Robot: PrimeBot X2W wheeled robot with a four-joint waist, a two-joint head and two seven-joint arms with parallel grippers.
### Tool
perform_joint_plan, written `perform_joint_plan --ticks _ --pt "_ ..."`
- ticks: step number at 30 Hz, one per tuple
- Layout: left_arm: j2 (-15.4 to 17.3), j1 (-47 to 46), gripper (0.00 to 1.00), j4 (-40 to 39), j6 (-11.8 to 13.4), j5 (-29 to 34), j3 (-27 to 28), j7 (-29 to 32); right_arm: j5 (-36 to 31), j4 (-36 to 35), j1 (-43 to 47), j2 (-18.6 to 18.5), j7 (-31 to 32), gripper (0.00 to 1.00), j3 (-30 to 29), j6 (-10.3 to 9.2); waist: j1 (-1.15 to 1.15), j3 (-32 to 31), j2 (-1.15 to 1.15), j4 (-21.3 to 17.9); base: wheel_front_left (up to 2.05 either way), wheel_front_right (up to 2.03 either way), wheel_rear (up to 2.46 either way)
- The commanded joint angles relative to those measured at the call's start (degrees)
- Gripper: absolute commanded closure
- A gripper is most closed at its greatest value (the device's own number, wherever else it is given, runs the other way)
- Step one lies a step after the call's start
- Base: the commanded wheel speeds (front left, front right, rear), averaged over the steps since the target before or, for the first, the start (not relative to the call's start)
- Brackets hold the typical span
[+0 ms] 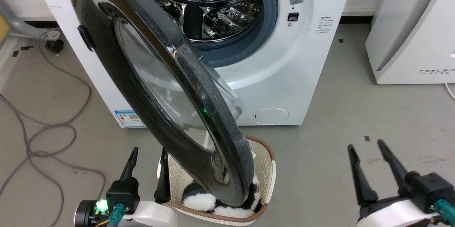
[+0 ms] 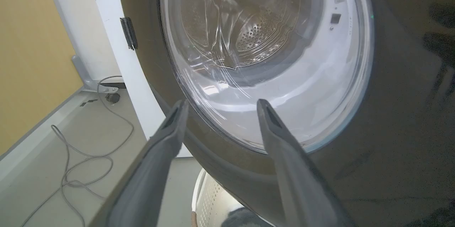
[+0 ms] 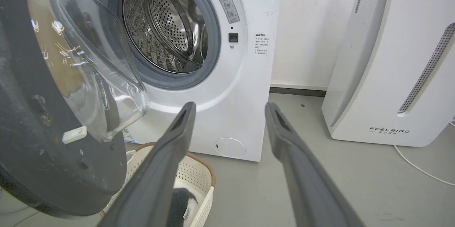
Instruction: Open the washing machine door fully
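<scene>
The washing machine door (image 1: 156, 88) stands swung out from the washing machine (image 1: 284, 77), above a laundry basket (image 1: 265, 163) (drum exposed). Left hand (image 1: 149, 149) spread beside its lower rim; right hand (image 1: 365, 143) spread, well apart, empty.

One washing machine (image 1: 284, 77), one door (image 1: 106, 63), one laundry basket (image 1: 265, 170), one white appliance (image 1: 408, 42).

Light: bright, even, diffuse; shadows on the floor (image 1: 355, 106) faint and soft-edged.
Glare: pale streaks across the glossy washing machine door (image 1: 101, 56); hard highlights on the steel drum (image 1: 213, 10); one green glint at the door's rim.
Focus: head view crisp; left gripper (image 2: 219, 103) and right gripper (image 3: 229, 105) soft-edged in the wrist views.
Distortion: wrist views bow straight lines near their edges.
Noise: grain over the door's dark face, left wrist view.
</scene>
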Motion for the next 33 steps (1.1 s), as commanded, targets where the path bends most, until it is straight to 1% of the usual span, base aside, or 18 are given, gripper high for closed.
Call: perform_joint_plan --ticks 1,5,6,7,8,10,17,22,27,33 --pt "0.09 -0.11 0.0 0.27 -0.02 0.22 0.26 -0.3 -0.04 0.59 0.91 0.39 0.22 0.0 0.34 0.3 0.0 0.03 0.0 0.03 0.0 0.0 0.0" --pt "0.05 -0.01 0.0 0.73 -0.08 0.13 0.3 -0.3 0.25 1.96 0.8 0.48 -0.07 0.0 0.42 0.3 0.0 0.02 0.0 0.07 0.0 0.0 0.0" --pt "0.04 0.0 0.06 0.89 -0.11 0.07 0.31 -0.3 0.41 2.23 0.7 0.49 -0.14 0.0 0.44 0.3 0.0 0.02 0.0 0.07 0.0 0.0 0.0" --pt "0.04 -0.02 0.45 1.0 -0.16 0.03 0.3 -0.3 0.5 2.44 0.58 0.5 -0.2 0.0 0.46 0.3 0.0 0.02 0.0 0.06 0.0 0.0 0.0" --pt "0.03 -0.03 0.67 1.14 -0.24 -0.03 0.28 -0.3 0.56 2.62 0.44 0.51 -0.26 0.0 0.5 0.3 0.0 0.0 0.0 0.05 0.0 0.0 0.0" --pt "0.03 -0.08 1.0 1.48 -0.37 -0.16 0.26 -0.3 0.65 2.81 0.25 0.53 -0.21 0.0 0.59 0.3 0.0 -0.01 0.0 0.05 0.0 0.0 0.0" --pt "-0.07 -0.26 1.0 2.4 -0.84 -0.79 -0.3 -0.3 1.33 3.03 -0.01 0.54 -0.05 0.0 0.57 0.3 0.0 -0.08 0.0 0.12 0.0 0.0 0.0" --pt "-0.1 -1.11 1.0 -0.47 -0.88 -1.36 -0.51 -0.04 1.64 3.23 -0.03 0.55 -0.07 0.0 0.49 0.3 0.0 -0.09 0.0 0.31 0.0 0.0 0.0" --pt "-0.17 -2.05 1.0 -7.55 0.49 -1.31 -0.24 0.76 1.94 3.48 0.02 0.55 -0.31 0.0 0.55 0.3 0.0 -0.13 0.0 0.52 0.0 0.0 0.0" --pt "-0.28 -3.74 1.0 -20.33 3.02 0.19 0.17 0.57 2.28 3.74 -0.17 0.55 -0.67 0.0 0.8 0.3 0.0 0.25 0.0 0.37 0.0 0.0 0.0"
